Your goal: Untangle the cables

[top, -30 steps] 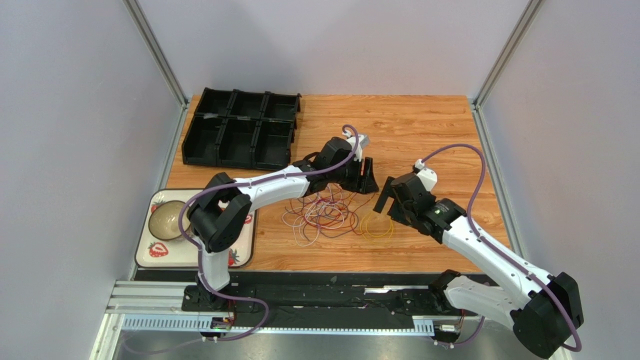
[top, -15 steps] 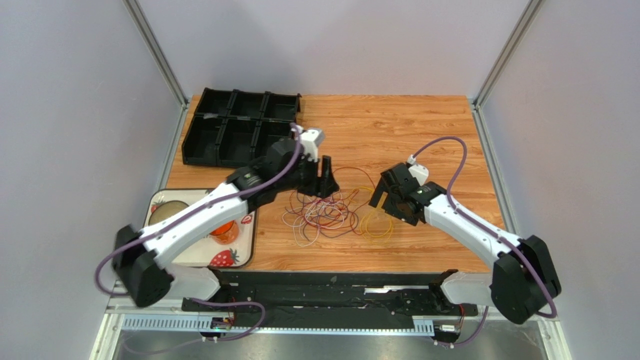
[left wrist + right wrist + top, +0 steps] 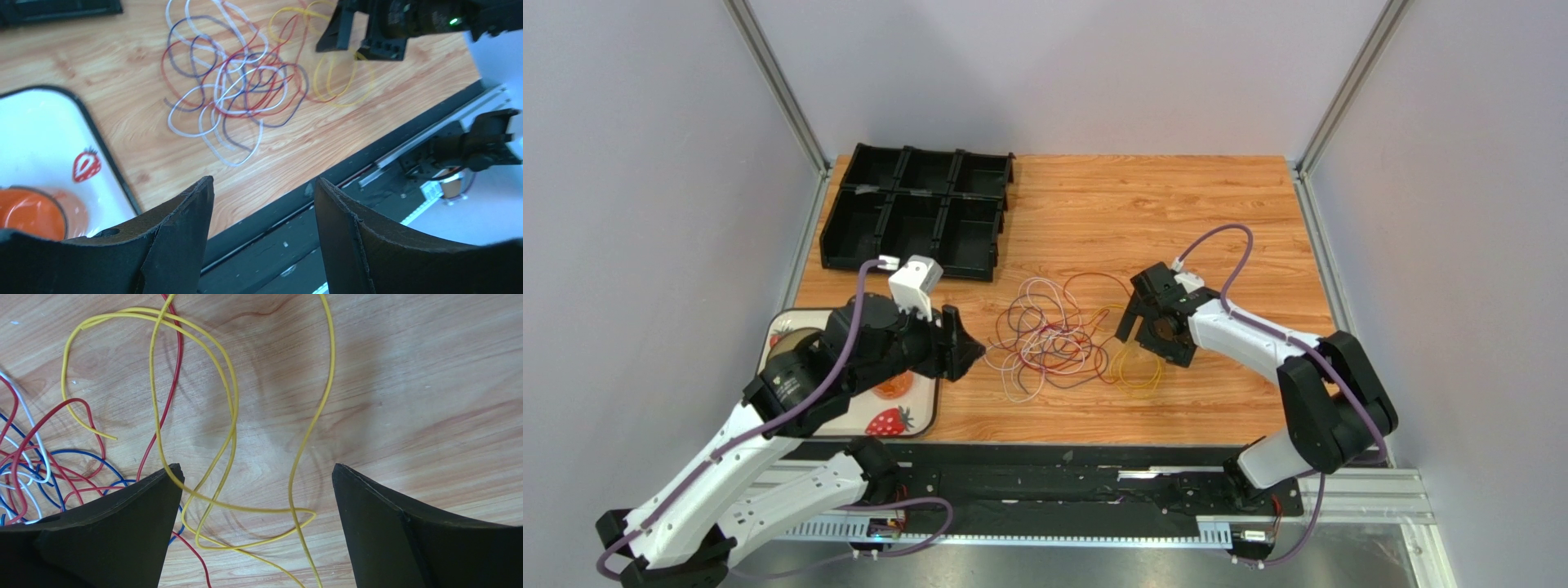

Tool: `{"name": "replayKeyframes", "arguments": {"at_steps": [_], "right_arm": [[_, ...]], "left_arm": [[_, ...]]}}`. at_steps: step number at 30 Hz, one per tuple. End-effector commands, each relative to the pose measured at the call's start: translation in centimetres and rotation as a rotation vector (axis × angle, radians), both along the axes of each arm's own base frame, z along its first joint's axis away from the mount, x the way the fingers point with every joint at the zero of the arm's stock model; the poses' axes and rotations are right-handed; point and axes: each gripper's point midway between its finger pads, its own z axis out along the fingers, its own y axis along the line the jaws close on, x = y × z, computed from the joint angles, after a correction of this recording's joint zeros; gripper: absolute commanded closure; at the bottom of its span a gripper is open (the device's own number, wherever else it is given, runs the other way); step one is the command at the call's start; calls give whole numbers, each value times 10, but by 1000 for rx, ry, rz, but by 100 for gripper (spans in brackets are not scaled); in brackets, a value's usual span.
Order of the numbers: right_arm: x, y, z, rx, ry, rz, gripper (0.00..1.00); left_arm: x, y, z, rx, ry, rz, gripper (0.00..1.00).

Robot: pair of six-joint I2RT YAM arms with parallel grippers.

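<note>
Cables [image 3: 1053,337] lie in one knot mid-table [image 3: 1210,208], with the yellow loops [image 3: 236,416] spilling out on the heap's right side. Right gripper [image 3: 255,474] hangs directly over those loops, jaws spread, nothing held. Best move, as I judge it: drop straight down, pinch one yellow strand clear of the red cable [image 3: 179,367] beside it, then drag slowly away from the heap. Left gripper [image 3: 962,349] [image 3: 762,417] is released and empty beside the tray, apart from the knot — it could pin the heap.
</note>
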Motion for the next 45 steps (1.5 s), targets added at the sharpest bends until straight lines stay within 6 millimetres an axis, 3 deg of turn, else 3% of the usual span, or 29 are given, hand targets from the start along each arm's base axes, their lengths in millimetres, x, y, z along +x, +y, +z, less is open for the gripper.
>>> {"name": "replayKeyframes", "arguments": {"at_steps": [1, 4, 7, 10, 11, 12, 17, 21, 22, 24, 25, 28, 29, 31, 32, 34, 35, 37, 40, 41, 43, 45], "right_arm": [[17, 12, 3, 42, -37, 18, 6], [17, 13, 2, 39, -36, 30, 21], [19, 11, 5, 32, -48, 36, 42], [20, 9, 9, 13, -52, 41, 73], [21, 9, 10, 7, -53, 47, 96], [21, 8, 10, 3, -49, 49, 100], [25, 12, 23, -10, -45, 98, 100], [42, -1, 71, -103, -128, 134, 100], [52, 1, 97, -100, -185, 138, 100], [52, -10, 117, -156, -205, 143, 100], [60, -9, 143, -149, -262, 139, 100], [64, -17, 177, -186, -319, 136, 100], [69, -15, 198, -174, -368, 140, 100], [74, -11, 221, -160, -428, 179, 100], [80, -6, 247, -126, -506, 186, 100], [84, 2, 270, -89, -588, 220, 100], [90, 8, 296, -47, -684, 228, 100], [90, 19, 322, 12, -770, 269, 100], [91, 27, 380, 88, -979, 285, 100], [83, 27, 400, 124, -1046, 299, 100], [82, 31, 426, 168, -1158, 298, 100], [85, 34, 436, 184, -1197, 299, 100]], "left_arm": [[-10, 27, -33, 120, 37, 37, 31], [-14, 32, -33, 101, 29, 44, 31], [-16, 36, -23, 81, -16, 37, 31], [-17, 43, -18, 91, -27, 59, 32], [-18, 44, -17, 91, -27, 57, 32], [-19, 44, -15, 88, -28, 51, 32], [-15, 45, -19, 74, -52, 74, 32], [-12, 47, -19, 81, -62, 83, 32], [-12, 47, -21, 86, -58, 86, 33], [-11, 47, -22, 90, -54, 89, 33], [-11, 47, -22, 94, -53, 88, 34], [-11, 47, -21, 92, -56, 93, 34], [-11, 48, -22, 94, -57, 95, 35], [-11, 49, -21, 90, -60, 99, 35], [-11, 49, -20, 86, -63, 101, 35], [-11, 51, -19, 84, -67, 105, 35], [-11, 51, -19, 83, -68, 109, 36], [-10, 53, -17, 77, -73, 117, 36], [-9, 55, -16, 73, -76, 128, 36], [-9, 55, -17, 74, -75, 131, 36], [-8, 57, -17, 74, -77, 140, 36], [-7, 58, -17, 74, -76, 150, 36]]}}
